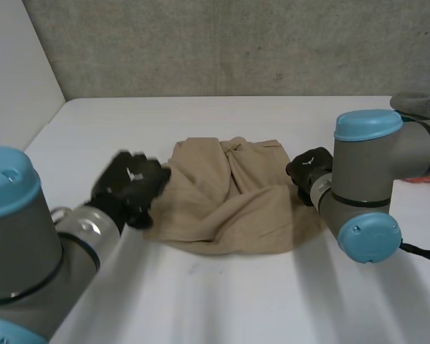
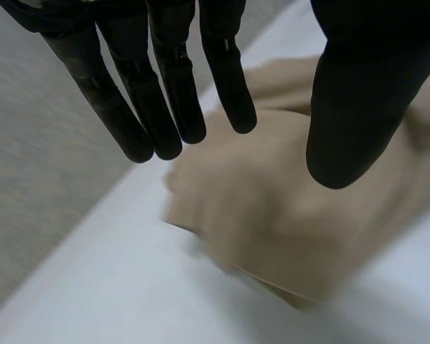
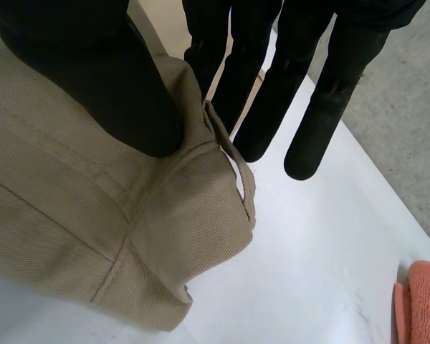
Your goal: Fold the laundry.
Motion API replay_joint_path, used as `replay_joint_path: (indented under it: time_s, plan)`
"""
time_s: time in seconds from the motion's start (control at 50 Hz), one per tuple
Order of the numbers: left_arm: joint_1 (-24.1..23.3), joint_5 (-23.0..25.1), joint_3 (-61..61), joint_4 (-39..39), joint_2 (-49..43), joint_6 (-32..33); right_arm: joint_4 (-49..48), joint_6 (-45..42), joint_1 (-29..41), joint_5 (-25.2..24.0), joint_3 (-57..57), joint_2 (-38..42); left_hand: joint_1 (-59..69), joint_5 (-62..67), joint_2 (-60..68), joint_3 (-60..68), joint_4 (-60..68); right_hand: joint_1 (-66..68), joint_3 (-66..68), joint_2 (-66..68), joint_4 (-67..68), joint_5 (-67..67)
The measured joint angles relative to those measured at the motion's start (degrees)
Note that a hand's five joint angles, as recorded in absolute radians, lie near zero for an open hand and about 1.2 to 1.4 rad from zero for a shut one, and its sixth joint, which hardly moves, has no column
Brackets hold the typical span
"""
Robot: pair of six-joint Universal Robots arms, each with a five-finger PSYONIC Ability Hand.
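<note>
A tan garment [image 1: 226,204] lies crumpled in the middle of the white table [image 1: 222,301]. My left hand [image 1: 129,188] is at the garment's left edge. In the left wrist view its fingers [image 2: 165,107] are straight and spread above the garment [image 2: 272,222], holding nothing. My right hand [image 1: 309,170] is at the garment's right edge. In the right wrist view its thumb [image 3: 107,86] presses a seamed edge of the garment [image 3: 93,215] against the fingers [image 3: 258,107], beside a belt loop [image 3: 240,175].
A grey cloth [image 1: 419,104] lies at the table's far right corner, with a red thing [image 1: 424,181] behind my right arm. A salmon-coloured towel [image 3: 423,304] lies beyond my right hand. A grey wall stands behind the table.
</note>
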Motion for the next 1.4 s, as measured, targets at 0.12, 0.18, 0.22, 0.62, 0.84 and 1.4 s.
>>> replay_joint_path:
  time_s: [0.12, 0.18, 0.22, 0.62, 0.84, 1.4]
  plan:
    - [0.01, 0.80, -0.26, -2.20, -4.76, -0.19, 1.45, 0.01, 0.77, 0.61, -0.65, 0.94, -11.86, -9.45, -9.86, -9.21, -9.71, 0.00, 0.00, 0.00, 0.00, -0.02]
    - [0.65, 1.06, 0.76, -1.83, -7.11, -0.22, 1.81, 0.10, 1.08, 0.62, -0.39, 0.95, -15.68, -13.48, -13.40, -13.01, -13.58, 0.00, 0.00, 0.00, 0.00, 0.04]
    - [1.85, 1.64, 3.10, 0.06, -11.03, -0.32, 2.10, 0.20, 1.45, 0.55, 0.42, 0.73, -16.19, -15.24, -14.60, -14.30, -15.10, 0.00, 0.00, 0.00, 0.00, 0.17]
    - [1.21, 4.38, 10.79, -0.09, -20.51, -0.78, -0.08, 0.04, -1.41, -0.43, 6.93, -3.48, -5.63, -4.68, -4.91, -4.77, -4.67, 0.00, 0.04, -0.05, 0.00, 0.21]
    - [-0.07, 3.04, 6.79, -1.05, -15.45, -2.03, 0.00, -0.07, -1.37, -0.58, 7.25, -3.48, -6.15, -5.20, -5.29, -5.11, -5.55, 0.00, 0.04, -0.05, 0.00, 0.21]
    - [1.84, 0.84, 11.37, -3.78, 1.72, -6.10, 8.49, -7.41, -3.00, -1.54, 11.39, -20.12, 22.18, 24.20, 25.32, 25.10, 25.42, 0.00, 0.04, -0.05, 0.00, 0.21]
